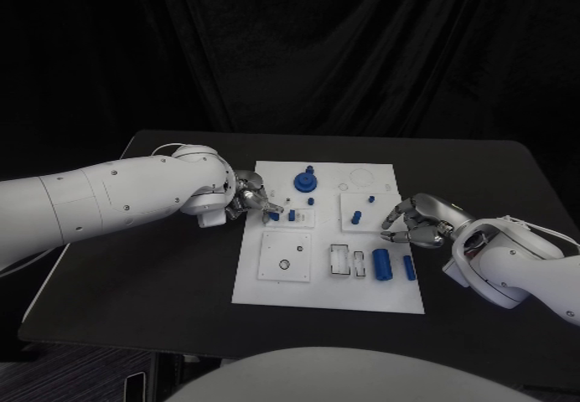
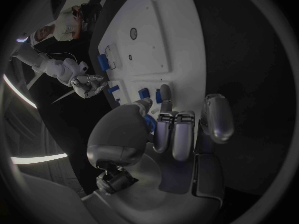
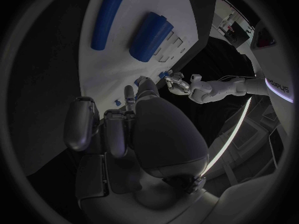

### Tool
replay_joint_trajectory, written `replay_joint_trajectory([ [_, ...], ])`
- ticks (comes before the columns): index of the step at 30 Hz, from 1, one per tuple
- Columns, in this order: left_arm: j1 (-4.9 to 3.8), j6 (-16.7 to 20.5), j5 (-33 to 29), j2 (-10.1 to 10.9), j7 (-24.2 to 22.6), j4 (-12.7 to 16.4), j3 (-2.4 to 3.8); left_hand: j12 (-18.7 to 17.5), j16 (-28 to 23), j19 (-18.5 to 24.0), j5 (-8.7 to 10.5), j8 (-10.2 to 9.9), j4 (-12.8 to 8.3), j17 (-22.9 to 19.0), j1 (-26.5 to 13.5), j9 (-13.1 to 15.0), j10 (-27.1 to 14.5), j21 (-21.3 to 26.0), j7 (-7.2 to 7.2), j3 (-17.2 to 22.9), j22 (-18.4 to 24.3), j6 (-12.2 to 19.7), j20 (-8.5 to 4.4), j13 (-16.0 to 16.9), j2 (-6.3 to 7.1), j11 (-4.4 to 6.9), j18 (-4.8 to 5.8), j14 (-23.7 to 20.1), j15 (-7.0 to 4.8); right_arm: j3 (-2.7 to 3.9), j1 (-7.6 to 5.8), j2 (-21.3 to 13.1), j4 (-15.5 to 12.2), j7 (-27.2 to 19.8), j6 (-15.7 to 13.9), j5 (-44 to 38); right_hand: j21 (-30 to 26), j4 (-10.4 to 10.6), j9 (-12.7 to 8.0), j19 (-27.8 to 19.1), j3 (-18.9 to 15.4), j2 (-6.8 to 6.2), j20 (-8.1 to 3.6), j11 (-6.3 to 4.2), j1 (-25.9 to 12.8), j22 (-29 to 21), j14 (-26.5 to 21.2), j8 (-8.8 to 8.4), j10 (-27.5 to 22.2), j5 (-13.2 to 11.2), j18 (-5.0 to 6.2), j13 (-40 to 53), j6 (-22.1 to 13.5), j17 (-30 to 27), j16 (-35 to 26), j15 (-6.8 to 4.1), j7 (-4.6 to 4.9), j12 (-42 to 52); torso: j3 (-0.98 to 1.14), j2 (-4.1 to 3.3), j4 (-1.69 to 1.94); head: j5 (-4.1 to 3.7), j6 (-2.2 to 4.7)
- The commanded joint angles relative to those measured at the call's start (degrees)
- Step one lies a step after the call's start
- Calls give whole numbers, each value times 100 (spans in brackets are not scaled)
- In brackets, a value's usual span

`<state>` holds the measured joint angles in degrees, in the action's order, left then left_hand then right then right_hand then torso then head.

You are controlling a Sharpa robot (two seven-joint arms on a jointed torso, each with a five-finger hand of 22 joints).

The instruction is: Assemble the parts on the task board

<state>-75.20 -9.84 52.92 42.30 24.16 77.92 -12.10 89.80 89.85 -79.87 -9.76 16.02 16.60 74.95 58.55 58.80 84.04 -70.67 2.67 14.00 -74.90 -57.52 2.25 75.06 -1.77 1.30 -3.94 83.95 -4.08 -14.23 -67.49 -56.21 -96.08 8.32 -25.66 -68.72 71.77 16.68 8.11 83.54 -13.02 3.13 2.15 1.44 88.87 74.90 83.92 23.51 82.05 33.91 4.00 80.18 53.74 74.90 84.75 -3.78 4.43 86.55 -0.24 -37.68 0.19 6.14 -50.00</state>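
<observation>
Black table [image 1: 145, 276] bears white task board [image 1: 290, 293] with blue parts [image 1: 382, 263]; both hands' finger state unclear.

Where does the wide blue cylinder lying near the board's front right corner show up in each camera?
Head view: the wide blue cylinder lies flat on the task board, just ahead of the right hand.
Left wrist view: I cannot pick it out with confidence.
Right wrist view: it lies beyond the fingers.
Shared landmark: the slimmer blue rod beside it.
</observation>
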Motion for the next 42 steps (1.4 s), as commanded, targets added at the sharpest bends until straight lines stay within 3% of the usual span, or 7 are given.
replay_joint_trajectory([
  [1, 14, 69, -31, -10, -121, 6, 3, 20, 15, -5, 34, 13, 8, 1505, -48, -1, 596, 13, -4, -67, -927, -53, 43, 1494, -48, -21, -45, 605, 30, 2, 14, -3, -6, 85, 28, -35, -33, -9, -9, -11, 34, 249, 2, -175, 173, 940, 420, 31, 202, 37, 17, -127, 8, 568, -17, -32, -14, -63, 0, -5, 10, -2, 0],
  [8, 15, 164, -31, -16, -176, 17, 3, 20, 15, -18, -6, 51, 6, 1505, -101, 15, 596, -7, -29, -143, -934, -129, 37, 1494, -136, -4, -42, 605, 18, 2, 15, 2, -4, 81, 31, -35, -33, -9, -9, -11, 34, 249, 2, -175, 173, 940, 420, 31, 202, 37, 17, -127, 8, 568, -17, -32, -14, -63, 0, -4, 12, 8, 0],
  [18, 15, 406, -29, -31, -326, 35, 3, 20, 15, -94, -265, 160, 1, 1505, -32, 69, 596, -123, -106, -254, -967, -331, -8, 1494, -226, 62, -19, 605, -37, 2, 18, 5, -5, 59, 11, -35, -36, -10, -8, -11, 38, 252, 2, -175, 172, 939, 421, 35, 204, 37, 17, -122, 9, 570, -16, -32, -15, -61, 0, 4, 7, 16, 0],
  [34, 18, 441, -27, -17, -274, 21, 3, 20, 15, -143, -301, 328, -11, 1505, 2, 218, 596, -198, -167, -353, -988, -434, -49, 1494, -237, 114, -4, 605, -82, 2, 31, 20, 13, 41, -4, -35, -36, -10, -8, -11, 38, 252, 2, -175, 172, 939, 421, 35, 204, 37, 17, -122, 9, 570, -16, -32, -15, -61, 1, -4, -1, 18, 0],
  [36, 19, 545, 12, -4, -344, 28, 3, 20, 15, -133, -360, 447, -16, 1505, 116, 417, 596, -171, -168, -410, -980, -310, -68, 1494, -166, 124, -9, 605, -93, 2, 37, 15, 12, 36, -9, -35, -36, -10, -8, -11, 38, 252, 2, -175, 172, 939, 421, 35, 204, 37, 17, -122, 9, 570, -16, -32, -15, -61, 2, -1, -2, 16, 0],
  [38, 20, 787, 272, 32, -525, 52, 2, 20, 15, -150, -397, 731, -4, 1505, 175, 839, 596, -200, -146, -549, -989, -12, -68, 1494, -136, 107, -1, 605, -82, 2, 44, 7, 9, 20, -26, -35, -36, -10, -8, -11, 38, 252, 2, -175, 172, 939, 421, 35, 204, 37, 17, -122, 9, 570, -16, -32, -15, -61, 5, 1, -3, 7, 0],
  [42, 20, 1512, 912, 140, -1077, 108, 2, 20, 15, -236, -409, 968, 0, 1505, 161, 1115, 596, -366, -155, -737, -1038, 109, -67, 1494, -40, 115, 36, 605, -88, 2, 50, -12, 1, -44, -97, -35, -39, -12, -7, -11, 42, 252, 2, -176, 173, 939, 422, 39, 199, 39, 17, -130, 9, 575, -13, -32, -16, -65, 6, 6, -1, -2, 0],
])
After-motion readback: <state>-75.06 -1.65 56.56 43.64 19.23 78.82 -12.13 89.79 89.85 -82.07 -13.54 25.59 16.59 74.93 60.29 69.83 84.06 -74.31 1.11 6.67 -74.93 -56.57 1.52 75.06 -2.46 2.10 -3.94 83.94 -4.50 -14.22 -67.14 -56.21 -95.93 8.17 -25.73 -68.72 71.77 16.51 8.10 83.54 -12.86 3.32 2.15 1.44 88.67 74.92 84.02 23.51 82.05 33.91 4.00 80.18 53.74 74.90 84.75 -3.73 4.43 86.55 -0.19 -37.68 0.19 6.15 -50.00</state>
